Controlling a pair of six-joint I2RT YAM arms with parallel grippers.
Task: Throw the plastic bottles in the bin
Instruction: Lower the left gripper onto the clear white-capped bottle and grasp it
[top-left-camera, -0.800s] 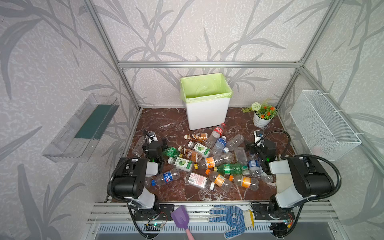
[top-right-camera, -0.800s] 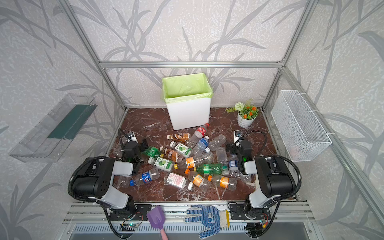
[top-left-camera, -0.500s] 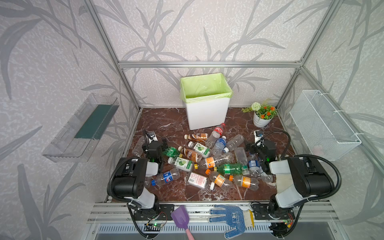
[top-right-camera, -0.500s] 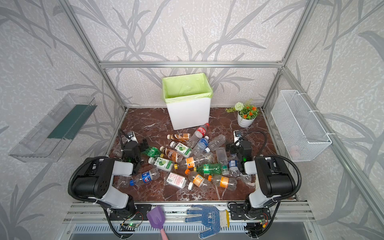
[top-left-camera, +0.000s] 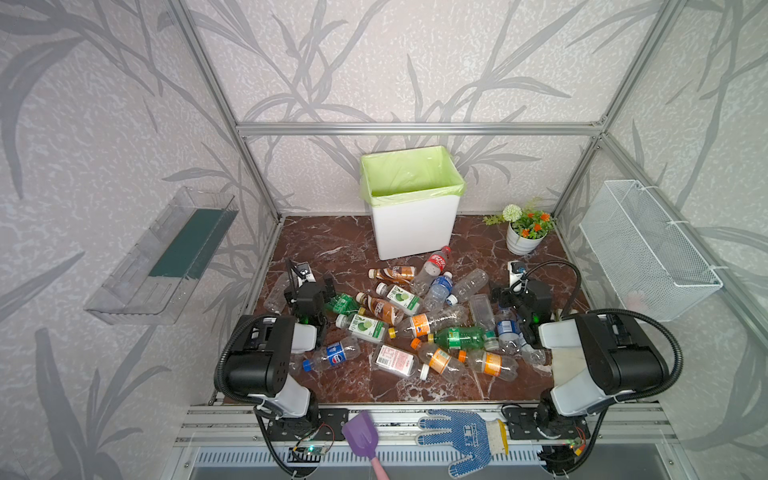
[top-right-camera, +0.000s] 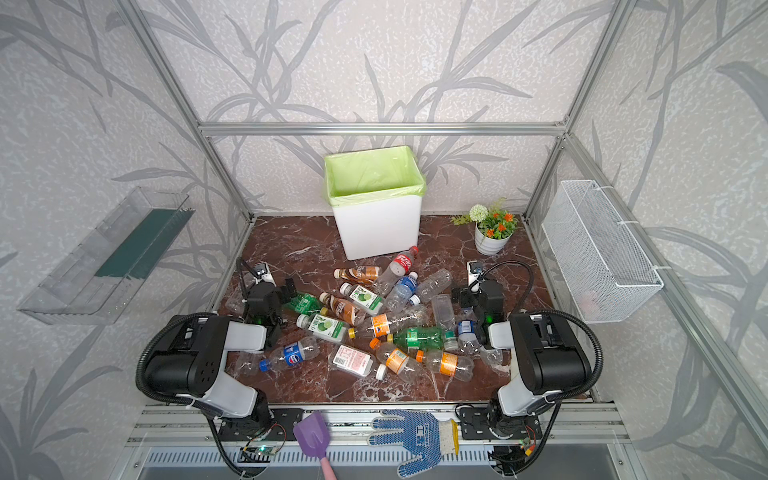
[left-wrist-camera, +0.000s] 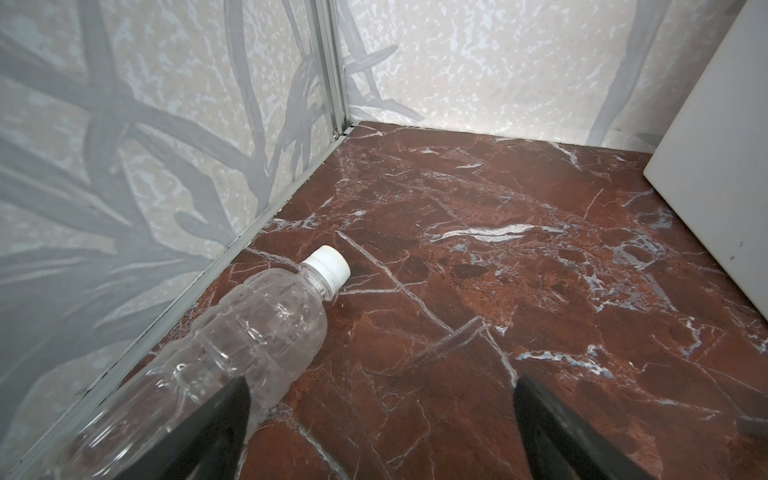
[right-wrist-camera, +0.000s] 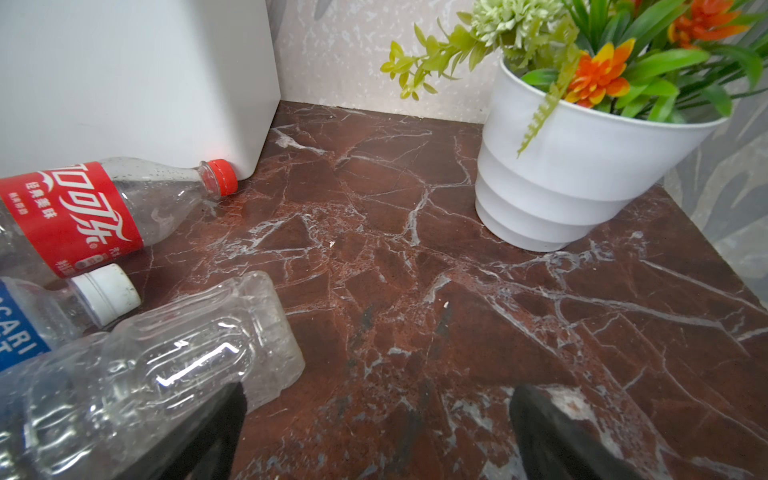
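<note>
Bottles (top-left-camera: 455, 337) lie heaped mid-floor; the bin (top-left-camera: 415, 232) stands open at 12 o'clock of the heap, likely within the 2 arms' reach. Left gripper (left-wrist-camera: 380, 392) at 9 o'clock, right gripper (right-wrist-camera: 376, 395) at 3, each low, fingers (left-wrist-camera: 199, 436) apart and empty, seemingly ready to grab.

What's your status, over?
Left gripper open, empty. Right gripper open, empty. Bottles scattered on floor, none seen in bin. Flower pot off to side.
</note>
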